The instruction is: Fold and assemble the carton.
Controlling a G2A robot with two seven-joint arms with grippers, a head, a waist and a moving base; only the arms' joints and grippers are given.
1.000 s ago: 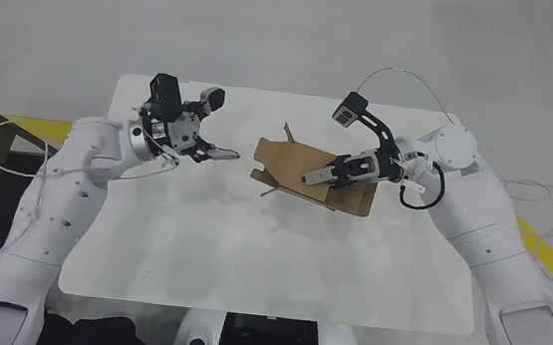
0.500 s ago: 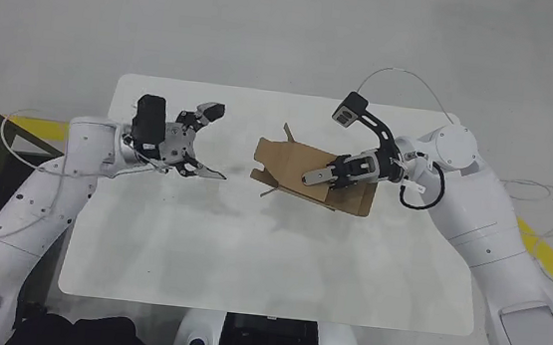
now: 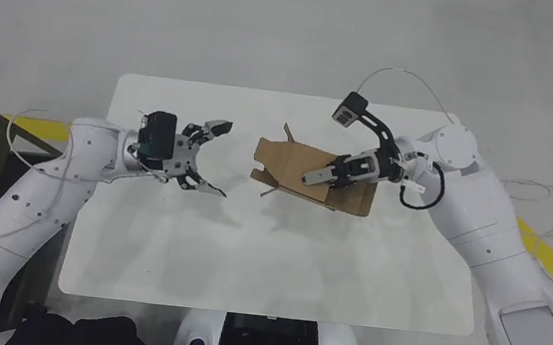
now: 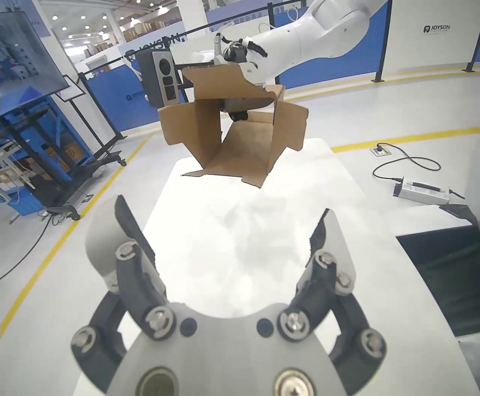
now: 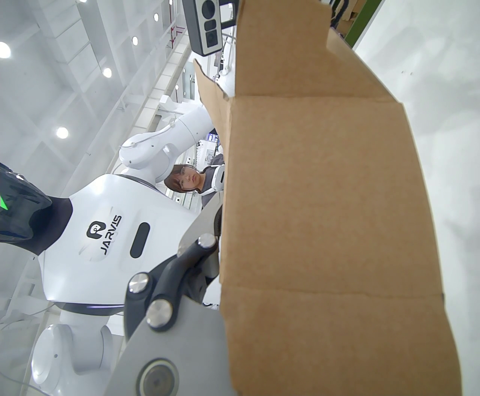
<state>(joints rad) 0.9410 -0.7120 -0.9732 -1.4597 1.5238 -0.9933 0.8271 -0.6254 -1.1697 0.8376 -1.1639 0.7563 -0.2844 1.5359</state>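
Top view: right gripper [image 3: 308, 178] clamps one wall of the carton [image 3: 278, 161]; left gripper [image 3: 220, 159] is spread wide and empty.
Carton held off the table [image 3: 248, 260], nearer its far edge, open end facing the left gripper, probably so flaps are reachable. Brown corrugated card, creased panels, loose splayed flaps, half-formed tube.

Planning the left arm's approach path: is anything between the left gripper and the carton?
Nothing visible stands in the way. The left gripper is open and faces the carton, which the right gripper holds by one wall. Between the left gripper and the carton there is only bare table.
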